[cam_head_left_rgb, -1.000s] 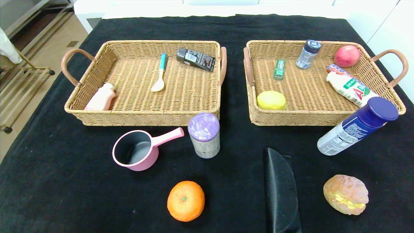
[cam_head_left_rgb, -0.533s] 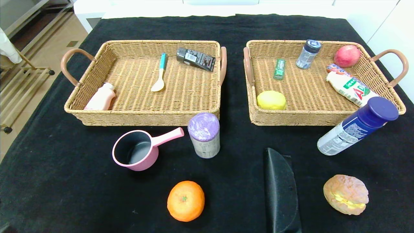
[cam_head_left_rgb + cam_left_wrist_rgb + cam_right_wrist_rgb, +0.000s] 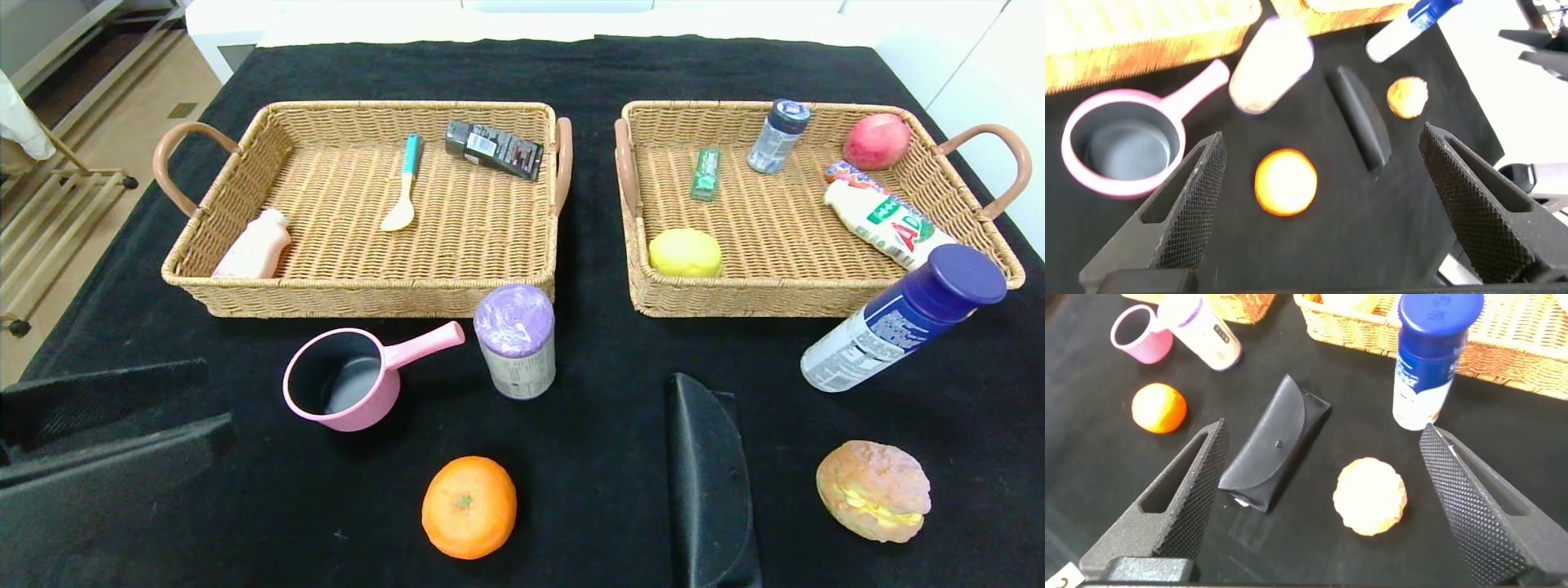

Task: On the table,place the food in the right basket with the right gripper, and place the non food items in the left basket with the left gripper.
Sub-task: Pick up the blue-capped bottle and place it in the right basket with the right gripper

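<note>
While the left claw [image 3: 1319, 204] is hanging wide open to the left of the orange [image 3: 469, 506] and holding nothing, its dark fingers [image 3: 106, 425] are showing at the near left edge of the black surface [image 3: 571, 73]. Beside the orange, the pink pan [image 3: 343, 389], the white can with the purple lid [image 3: 516, 341], the black pouch [image 3: 709, 482], the bun [image 3: 873, 490] and the blue bottle [image 3: 898, 320] are all sitting on the cloth in front of the left basket [image 3: 245, 290] and the right basket [image 3: 735, 298]. Off to the right of the bun and pouch, the right claw [image 3: 1319, 498] is also hanging wide open and holding nothing.
</note>
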Action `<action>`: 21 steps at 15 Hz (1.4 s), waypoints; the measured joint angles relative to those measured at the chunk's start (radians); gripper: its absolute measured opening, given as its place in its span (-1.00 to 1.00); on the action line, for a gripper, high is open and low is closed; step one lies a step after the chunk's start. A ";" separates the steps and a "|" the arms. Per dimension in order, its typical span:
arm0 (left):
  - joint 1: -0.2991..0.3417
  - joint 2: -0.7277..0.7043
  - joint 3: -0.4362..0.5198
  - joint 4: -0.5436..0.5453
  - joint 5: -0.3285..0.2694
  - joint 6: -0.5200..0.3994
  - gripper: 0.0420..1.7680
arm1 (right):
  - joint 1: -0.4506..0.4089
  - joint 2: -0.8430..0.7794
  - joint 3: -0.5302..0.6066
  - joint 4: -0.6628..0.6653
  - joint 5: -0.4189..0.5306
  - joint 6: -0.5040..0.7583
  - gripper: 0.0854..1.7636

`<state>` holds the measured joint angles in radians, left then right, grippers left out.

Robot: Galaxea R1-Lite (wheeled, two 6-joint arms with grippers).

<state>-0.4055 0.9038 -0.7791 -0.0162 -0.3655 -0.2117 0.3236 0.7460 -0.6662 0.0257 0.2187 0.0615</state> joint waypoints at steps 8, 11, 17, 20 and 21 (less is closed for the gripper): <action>-0.072 0.103 -0.028 0.000 0.022 -0.001 0.94 | 0.047 0.057 0.001 -0.010 -0.018 0.001 0.94; -0.073 0.109 -0.024 0.002 0.025 -0.004 0.94 | 0.044 0.052 0.002 -0.009 -0.019 0.000 0.94; -0.073 0.124 -0.026 0.000 0.060 -0.002 0.94 | 0.039 0.035 0.005 0.000 -0.016 -0.002 0.94; -0.073 0.124 -0.026 0.000 0.061 -0.002 0.94 | 0.037 0.031 0.022 0.000 -0.025 -0.002 0.94; -0.073 0.124 -0.026 0.000 0.061 -0.001 0.94 | 0.036 0.031 0.024 0.000 -0.027 -0.002 0.94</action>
<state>-0.4785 1.0274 -0.8053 -0.0162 -0.3049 -0.2130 0.3594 0.7768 -0.6417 0.0260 0.1919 0.0596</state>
